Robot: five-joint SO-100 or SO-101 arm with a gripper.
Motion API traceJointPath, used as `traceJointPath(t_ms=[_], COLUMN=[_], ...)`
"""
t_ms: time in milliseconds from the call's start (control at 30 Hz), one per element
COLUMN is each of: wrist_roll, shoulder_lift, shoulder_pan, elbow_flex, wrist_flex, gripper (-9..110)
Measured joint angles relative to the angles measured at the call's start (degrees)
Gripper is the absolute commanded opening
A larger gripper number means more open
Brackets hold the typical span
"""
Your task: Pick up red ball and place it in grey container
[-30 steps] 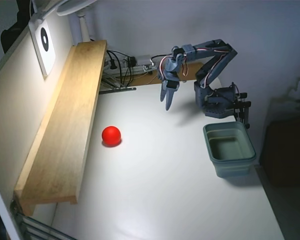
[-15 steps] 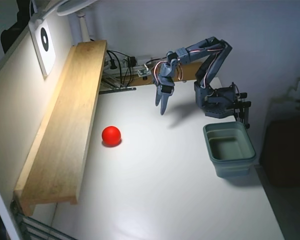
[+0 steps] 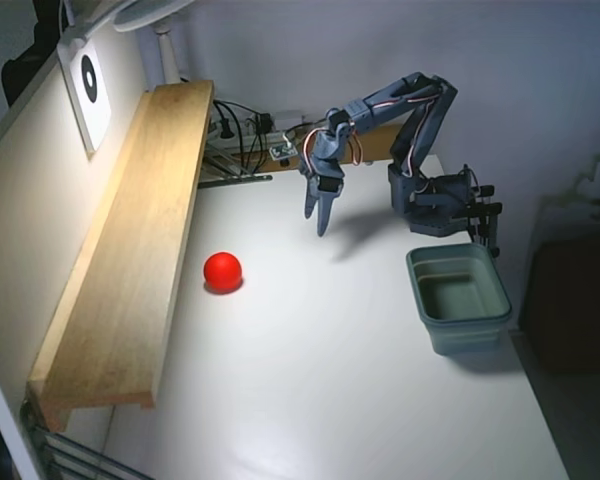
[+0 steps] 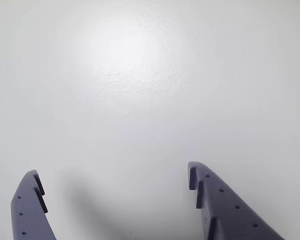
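Note:
The red ball (image 3: 222, 271) rests on the white table near the wooden shelf, left of centre in the fixed view. The grey container (image 3: 459, 297) stands at the table's right edge and looks empty inside. My gripper (image 3: 317, 222) hangs above the table at the back, pointing down, well to the upper right of the ball and left of the container. In the wrist view the gripper (image 4: 112, 175) is open, with only bare white table between its two dark blue fingers (image 4: 217, 202). The ball and container are out of the wrist view.
A long wooden shelf (image 3: 130, 250) runs along the table's left side. Cables and a power strip (image 3: 250, 135) lie at the back beside the arm's base (image 3: 435, 200). The table's right edge drops off just past the container.
The arm has swung the gripper leftward and slightly down, closer to the ball's side of the table. Ball and container have not moved.

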Motion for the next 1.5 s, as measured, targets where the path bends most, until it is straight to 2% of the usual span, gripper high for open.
traceJointPath(t_ms=[500, 1200, 1500], wrist_roll=[0.0, 0.0, 0.0], shoulder_lift=[-2.11, -3.96, -11.87], shoulder_pan=[-5.19, -5.19, -5.19], elbow_flex=[-0.35, -2.02, -5.19], wrist_flex=[-0.7, -2.99, -5.89], gripper=[38, 38, 38])
